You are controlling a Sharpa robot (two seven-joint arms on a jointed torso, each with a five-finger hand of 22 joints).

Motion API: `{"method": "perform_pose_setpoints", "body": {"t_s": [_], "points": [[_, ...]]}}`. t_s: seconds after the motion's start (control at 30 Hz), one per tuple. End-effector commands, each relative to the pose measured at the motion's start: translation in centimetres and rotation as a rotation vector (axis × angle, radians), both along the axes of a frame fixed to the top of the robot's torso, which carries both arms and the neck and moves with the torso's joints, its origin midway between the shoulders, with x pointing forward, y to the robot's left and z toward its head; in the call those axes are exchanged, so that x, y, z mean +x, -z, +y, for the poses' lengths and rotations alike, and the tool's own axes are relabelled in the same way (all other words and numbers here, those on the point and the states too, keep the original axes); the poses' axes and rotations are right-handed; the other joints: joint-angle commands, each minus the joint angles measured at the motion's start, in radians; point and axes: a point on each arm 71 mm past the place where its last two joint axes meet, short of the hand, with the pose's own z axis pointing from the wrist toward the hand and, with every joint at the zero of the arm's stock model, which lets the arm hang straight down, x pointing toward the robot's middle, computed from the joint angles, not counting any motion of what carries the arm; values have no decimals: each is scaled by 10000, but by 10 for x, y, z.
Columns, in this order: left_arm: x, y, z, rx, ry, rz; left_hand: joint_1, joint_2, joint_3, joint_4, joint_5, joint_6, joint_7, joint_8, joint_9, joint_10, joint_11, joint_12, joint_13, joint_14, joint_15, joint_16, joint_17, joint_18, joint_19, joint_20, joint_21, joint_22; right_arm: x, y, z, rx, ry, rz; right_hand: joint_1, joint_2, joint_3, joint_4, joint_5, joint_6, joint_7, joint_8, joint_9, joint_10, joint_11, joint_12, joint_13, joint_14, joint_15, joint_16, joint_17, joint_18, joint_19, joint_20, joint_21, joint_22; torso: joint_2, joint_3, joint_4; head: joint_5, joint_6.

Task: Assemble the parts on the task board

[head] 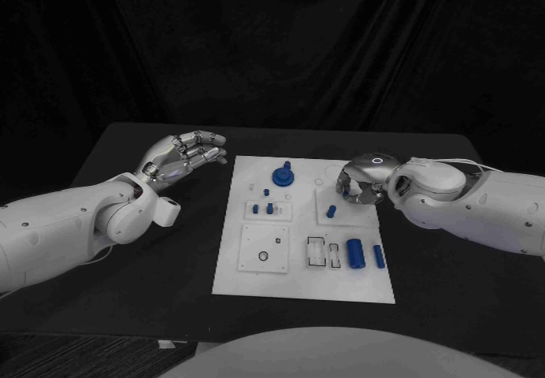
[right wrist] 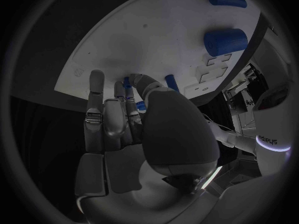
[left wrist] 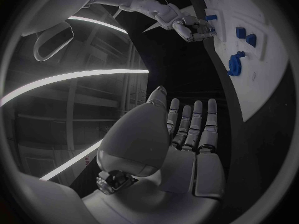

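The white rectangular task board (head: pixel 305 272) lies flat on the black table (head: pixel 148 299), carrying small blue plastic parts. One small blue peg (head: pixel 331 211) stands just below the right hand (head: pixel 361 189), whose fingers curl down over the board's far right area; whether they grip anything cannot be told. The left hand (head: pixel 182 157) hovers beside the board's left edge, fingers apart, holding nothing.
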Motion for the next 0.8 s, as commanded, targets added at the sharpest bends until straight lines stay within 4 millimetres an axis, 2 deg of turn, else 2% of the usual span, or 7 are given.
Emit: {"method": "perform_pose_setpoints", "body": {"t_s": [0.03,0.3,0.43,0.6,0.8], "points": [[-1,-4,-2,-516,190,-432,123,15,-20,-58,76,9,117,9,-22,10,54,64,-21,79,15,37,-16,141,92,-1,46,-4,-1,2,-1,-62,80,35,56,96,1,-85,42,150,-4,115,117,142,-16,-4,-28,5,-11,-101,-64,75,3,-19,-50,46,-3,3,4,25,-2],[-2,-3,-3,-504,231,-362,224,88,-30,-100,188,127,306,16,-111,33,-54,87,-101,164,33,47,-47,136,159,20,76,-11,-1,2,-2,-57,87,22,148,210,-50,-253,10,444,-48,338,509,531,-99,37,-58,-11,-69,-132,-104,83,-27,-64,-53,183,-1,-1,-1,36,-2],[-2,-3,-3,-502,247,-338,258,104,-27,-116,227,164,329,18,-132,48,-72,95,-119,186,34,50,-54,136,172,21,83,-13,-1,1,-2,1,41,-38,198,283,-75,-329,-37,536,-57,411,693,680,-125,21,-86,6,-92,-118,-94,82,-25,-88,-41,263,8,-2,2,22,-2],[-1,-2,-4,-491,249,-320,290,150,-14,-121,260,209,340,17,-159,74,-78,107,-140,233,44,64,-59,136,194,26,95,-14,-1,-1,-1,204,-77,-189,187,387,-145,-366,-231,713,-142,522,967,975,-220,-11,-132,69,-159,-56,-43,91,11,-129,-33,350,8,1,9,15,-2],[-1,-2,-4,-472,249,-290,401,212,24,-174,351,259,341,-12,-226,118,-74,120,-189,321,68,83,-74,130,250,37,127,-12,-2,-4,-1,658,-130,-466,217,444,-152,-387,-359,761,-171,536,1076,1072,-256,-75,-174,97,-190,-44,-39,95,41,-155,-35,374,1,4,20,45,-2]]}}
